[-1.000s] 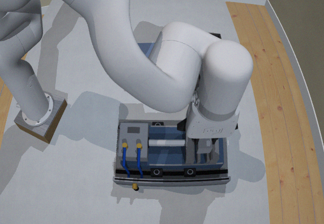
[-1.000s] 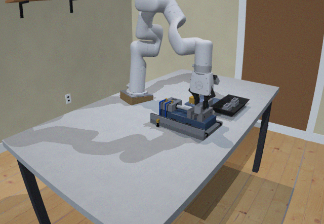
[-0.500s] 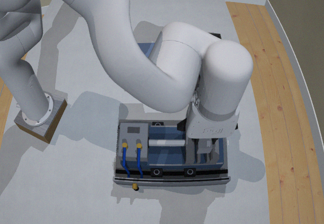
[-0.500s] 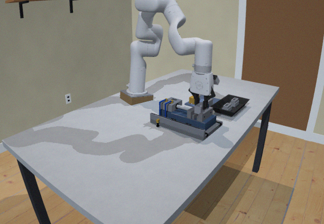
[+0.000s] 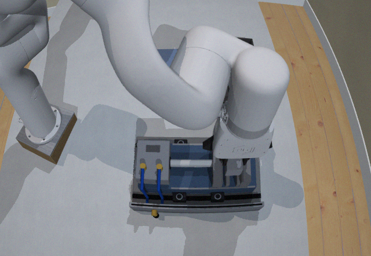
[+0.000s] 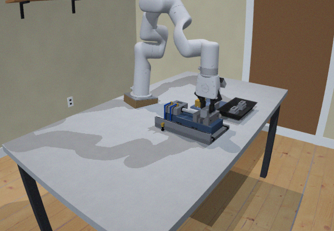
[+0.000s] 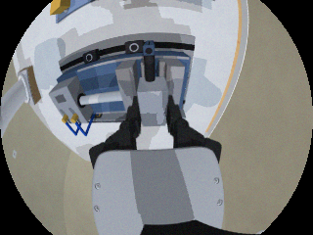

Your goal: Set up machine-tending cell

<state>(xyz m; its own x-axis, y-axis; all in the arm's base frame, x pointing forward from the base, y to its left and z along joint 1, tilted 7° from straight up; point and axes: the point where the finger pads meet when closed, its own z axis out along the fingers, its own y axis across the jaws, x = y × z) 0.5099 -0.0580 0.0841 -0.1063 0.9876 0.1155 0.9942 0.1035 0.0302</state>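
Gripper is clamped partway closed on a grey aluminium blank, hanging low over the vise opening, at the end block without hoses. Vise sits near the table's right-hand edge. Two grey finished parts in the black tray beyond.

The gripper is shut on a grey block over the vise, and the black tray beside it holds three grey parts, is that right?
Not quite: the exterior view shows two grey parts in the black tray, not three. The rest holds: the gripper is shut on a grey block over the vise.
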